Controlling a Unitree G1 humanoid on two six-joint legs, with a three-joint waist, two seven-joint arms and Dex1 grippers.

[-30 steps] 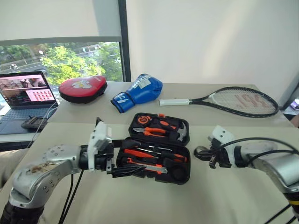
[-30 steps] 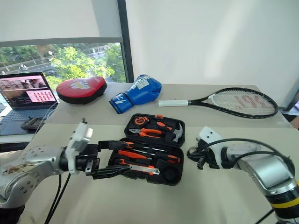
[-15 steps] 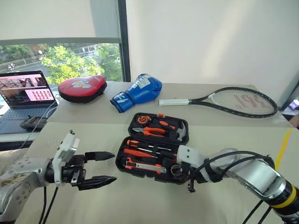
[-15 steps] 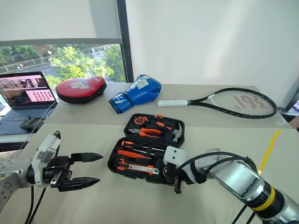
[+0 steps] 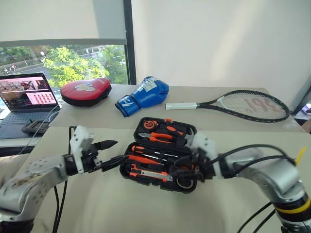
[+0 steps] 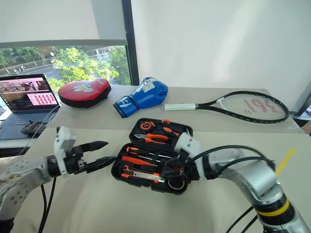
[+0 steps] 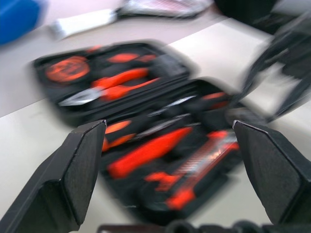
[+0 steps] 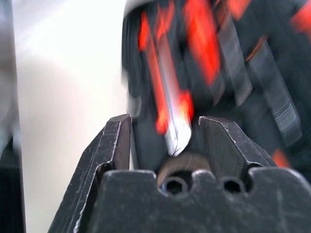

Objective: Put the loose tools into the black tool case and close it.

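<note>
Bright window daylight, blurred wrist views

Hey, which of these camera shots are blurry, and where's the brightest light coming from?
Both wrist views are motion-smeared, the black tool case streaked in each; the eye views are sharp, with daylight brightest from the window at far left.

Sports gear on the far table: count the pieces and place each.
3. The red pad lies at the left, next to the laptop; the blue boxing glove lies in the middle; the tennis racket lies at the right. None looks hidden.
</note>
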